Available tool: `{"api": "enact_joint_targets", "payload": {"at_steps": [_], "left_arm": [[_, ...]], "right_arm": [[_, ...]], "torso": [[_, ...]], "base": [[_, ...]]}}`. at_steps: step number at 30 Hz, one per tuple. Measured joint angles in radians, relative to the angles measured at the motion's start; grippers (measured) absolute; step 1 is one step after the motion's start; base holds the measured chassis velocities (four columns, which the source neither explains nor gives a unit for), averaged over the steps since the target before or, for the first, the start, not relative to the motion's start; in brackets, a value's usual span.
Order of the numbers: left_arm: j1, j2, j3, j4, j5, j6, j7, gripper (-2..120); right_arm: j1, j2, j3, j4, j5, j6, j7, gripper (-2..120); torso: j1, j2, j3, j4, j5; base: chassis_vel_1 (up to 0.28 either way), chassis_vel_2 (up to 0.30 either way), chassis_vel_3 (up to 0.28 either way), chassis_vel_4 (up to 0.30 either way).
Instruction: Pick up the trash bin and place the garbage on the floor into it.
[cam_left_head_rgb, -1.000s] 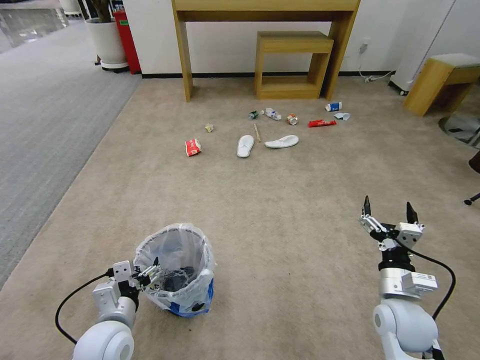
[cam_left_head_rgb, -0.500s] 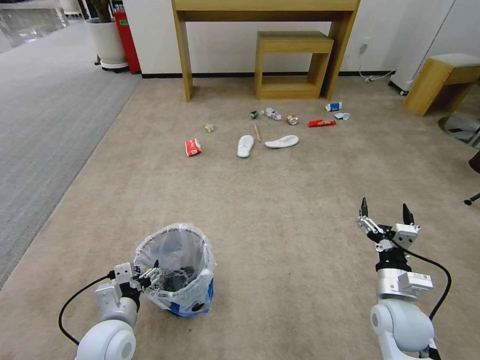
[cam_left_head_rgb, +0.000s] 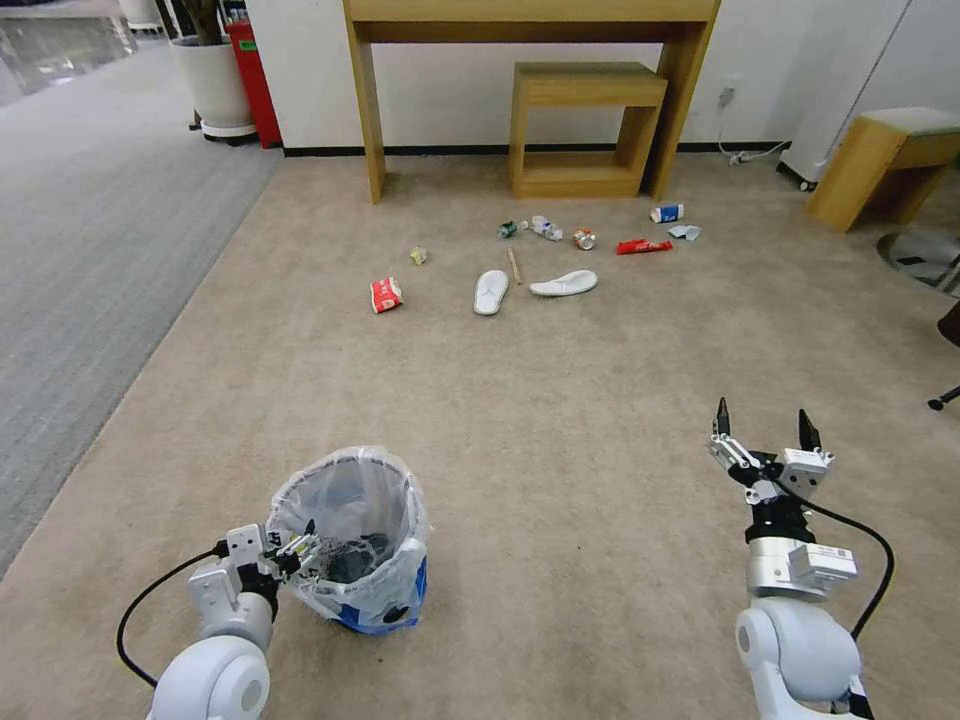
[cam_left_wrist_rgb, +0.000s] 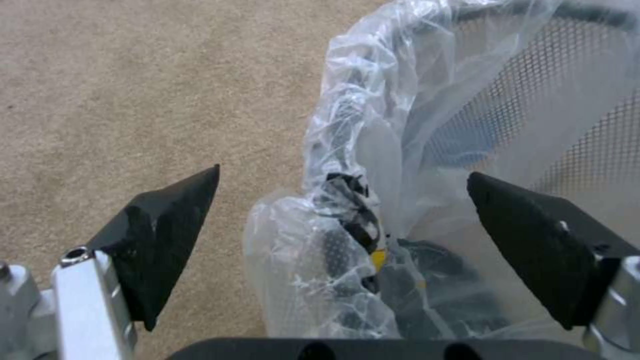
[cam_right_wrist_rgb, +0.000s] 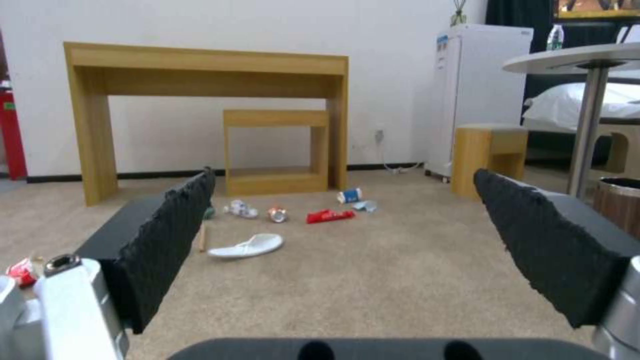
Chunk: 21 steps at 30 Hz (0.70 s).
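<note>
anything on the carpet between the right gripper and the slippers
No. In the head view the carpet from the open right gripper to the two slippers is bare; the other litter lies at or beyond them.

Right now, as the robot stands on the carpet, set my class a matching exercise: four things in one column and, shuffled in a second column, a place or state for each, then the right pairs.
Column one:
1. trash bin
2. left tool
3. right tool
4. red-white carton

Column two:
A. open in the air above bare carpet, holding nothing
B. lying on the carpet, leftmost of the bigger litter, left of the two white slippers
C. standing upright near the robot, lined with a clear bag
D. open, one finger on each side of the bin's rim

Pairs: 1-C, 2-D, 3-A, 4-B
</note>
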Motion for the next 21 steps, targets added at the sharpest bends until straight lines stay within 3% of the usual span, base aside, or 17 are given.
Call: {"api": "enact_joint_targets", "payload": {"at_steps": [14, 21], "left_arm": [[-0.005, 0.014, -0.005, 0.003, -0.018, 0.004, -0.011, 97], [0.002, 0.012, -0.005, 0.002, -0.012, 0.005, -0.011, 81]], "right_arm": [[0.002, 0.003, 0.000, -0.003, 0.000, 0.001, -0.001, 96], [0.001, 0.007, -0.001, -0.003, -0.001, 0.002, -0.001, 96]], "torso": [[0.000, 0.000, 0.000, 0.0000, 0.0000], [0.000, 0.000, 0.000, 0.0000, 0.0000]], "base": [[0.000, 0.000, 0.000, 0.000], [0.000, 0.000, 0.000, 0.000]]}}
